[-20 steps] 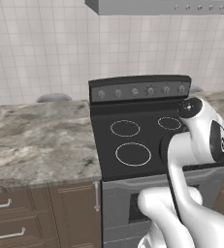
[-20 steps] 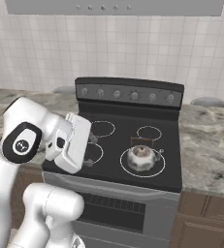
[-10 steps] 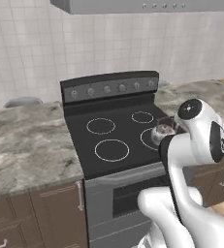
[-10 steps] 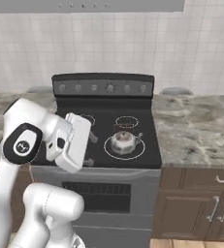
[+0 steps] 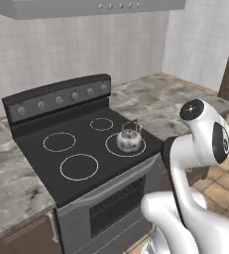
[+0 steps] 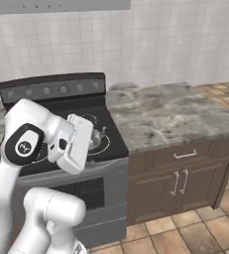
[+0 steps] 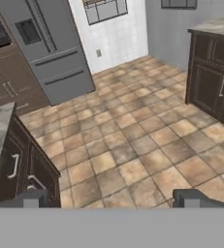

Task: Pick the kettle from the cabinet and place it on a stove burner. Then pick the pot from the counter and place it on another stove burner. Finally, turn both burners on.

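The small silver kettle (image 5: 129,139) stands upright on the front right burner of the black glass-top stove (image 5: 86,145). In the right base view the kettle (image 6: 98,137) peeks out behind my white hand. My gripper (image 7: 112,198) is open, its two dark fingertips (image 7: 33,197) far apart with nothing between them. It hangs off the stove's front and looks out over the tiled kitchen floor. The marble counter (image 5: 158,105) (image 6: 170,111) runs right of the stove. The pot is out of view.
Grey knobs line the stove's back panel (image 6: 51,89). A range hood (image 5: 86,7) hangs above. Brown drawers and doors (image 6: 178,173) sit under the counter. In the hand view there are a steel fridge (image 7: 50,43), dark cabinets (image 7: 215,82) and open tiled floor (image 7: 133,140).
The whole picture has shifted: the base has driven, so the stove sits further left in both base views. The kettle stays on its burner. The gripper stays open.
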